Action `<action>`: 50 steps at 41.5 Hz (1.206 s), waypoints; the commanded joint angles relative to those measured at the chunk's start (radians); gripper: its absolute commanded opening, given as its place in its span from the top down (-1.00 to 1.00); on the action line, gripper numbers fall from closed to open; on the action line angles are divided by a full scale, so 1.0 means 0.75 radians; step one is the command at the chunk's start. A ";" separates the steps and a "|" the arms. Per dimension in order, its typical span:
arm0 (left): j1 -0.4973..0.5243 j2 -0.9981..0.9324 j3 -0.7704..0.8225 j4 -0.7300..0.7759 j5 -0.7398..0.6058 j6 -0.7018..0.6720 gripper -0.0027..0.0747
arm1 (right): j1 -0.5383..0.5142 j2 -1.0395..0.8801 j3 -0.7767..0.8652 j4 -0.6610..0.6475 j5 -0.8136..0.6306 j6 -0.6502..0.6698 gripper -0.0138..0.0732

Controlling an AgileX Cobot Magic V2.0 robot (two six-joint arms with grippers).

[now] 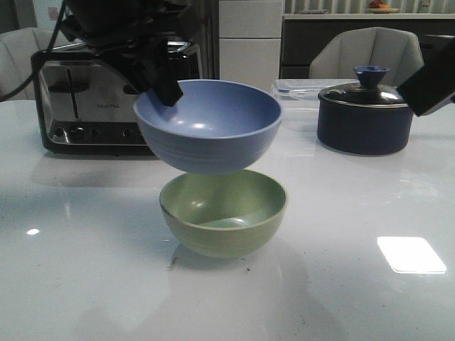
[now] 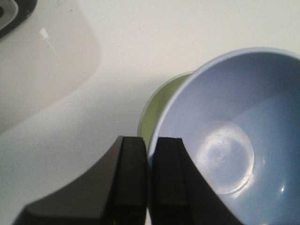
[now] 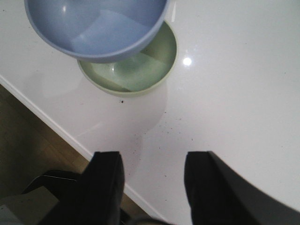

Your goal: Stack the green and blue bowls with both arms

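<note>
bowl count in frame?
2. Blue bowl held in the air by the left gripper, pinched at its rim. Green bowl on the table directly beneath it. None seen elsewhere.

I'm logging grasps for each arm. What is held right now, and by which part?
The left gripper pinches the blue bowl by its rim. The right gripper is open, holding nothing.

At centre frame the blue bowl (image 1: 210,124) was periwinkle with faint ribbing; below it the green bowl (image 1: 225,212) was pale sage. The toaster (image 1: 92,99) at upper left was black and chrome, the pot (image 1: 365,114) at upper right dark navy, the table (image 1: 355,298) glossy white.
</note>
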 commanded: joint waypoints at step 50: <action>-0.027 -0.608 0.340 0.123 -0.174 0.005 -0.11 | 0.002 -0.020 -0.036 0.001 -0.074 -0.021 -0.30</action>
